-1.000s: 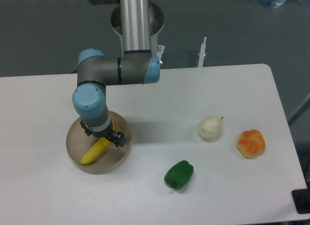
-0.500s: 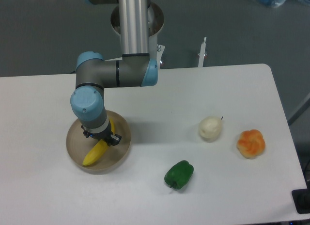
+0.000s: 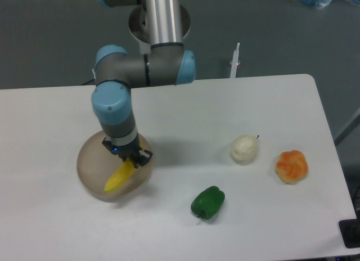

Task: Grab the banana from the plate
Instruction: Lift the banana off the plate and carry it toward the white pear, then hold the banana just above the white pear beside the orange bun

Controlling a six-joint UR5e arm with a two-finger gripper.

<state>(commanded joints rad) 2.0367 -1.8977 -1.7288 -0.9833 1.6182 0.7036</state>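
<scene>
The yellow banana [image 3: 118,179] hangs tilted over the right half of the beige plate [image 3: 86,161], its lower tip toward the front left. My gripper [image 3: 128,157] points down from the blue-jointed arm and is shut on the banana's middle. Its fingers are mostly hidden under the wrist. Whether the banana's lower tip still touches the plate I cannot tell.
A green bell pepper [image 3: 207,202] lies right of the plate near the front. Further right sit a white round item [image 3: 244,149] and an orange lumpy fruit [image 3: 291,166]. A thin white post [image 3: 235,61] stands behind the table's back edge.
The arm has shifted right and risen, and the banana has moved right with the gripper, now lying more over the plate's right side.
</scene>
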